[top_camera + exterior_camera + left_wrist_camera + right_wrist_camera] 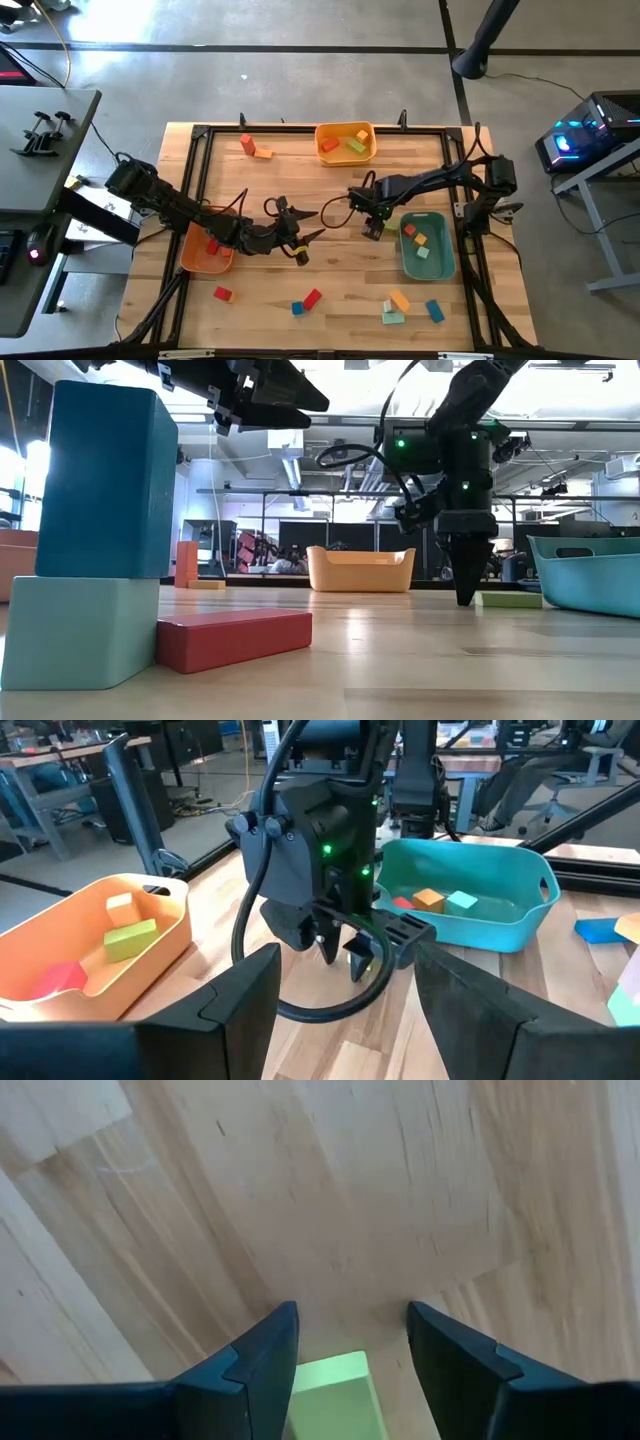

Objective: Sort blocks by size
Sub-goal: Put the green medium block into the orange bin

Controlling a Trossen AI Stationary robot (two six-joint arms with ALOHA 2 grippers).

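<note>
Green block (335,1392) sits flat on the bench (330,262), just beside the right hand's (348,1348) two spread fingers, on the teal tray side; fingers not clamped on it, whether they touch it I can't tell. In the low view the right hand (467,588) points straight down, tips at the bench surface, just beside the teal tray (590,572)

Other blocks:
- teal tray (428,246), right side of bench: red, orange and teal blocks inside
- yellow tray (346,143), far edge: red, yellow, green pieces inside
- orange tray (206,248), left side: two red blocks (212,246) visible inside
- near edge, loose: red block (223,294), a blue cube touching a red bar (312,298), then a cluster of orange, pale teal and blue blocks (399,304)
- far left corner: an upright orange bar (247,144) with a small orange piece (263,154) just beside it

Low view foreground: blue block (105,480) stacked on a pale teal block (78,630), red bar (232,637) lying against them

Left hand (303,238) hangs above mid-bench, raised off the surface, fingers spread, nothing in it. It faces the right hand; the left wrist view looks straight at the right arm's wrist, with yellow tray and teal tray to either side
</note>
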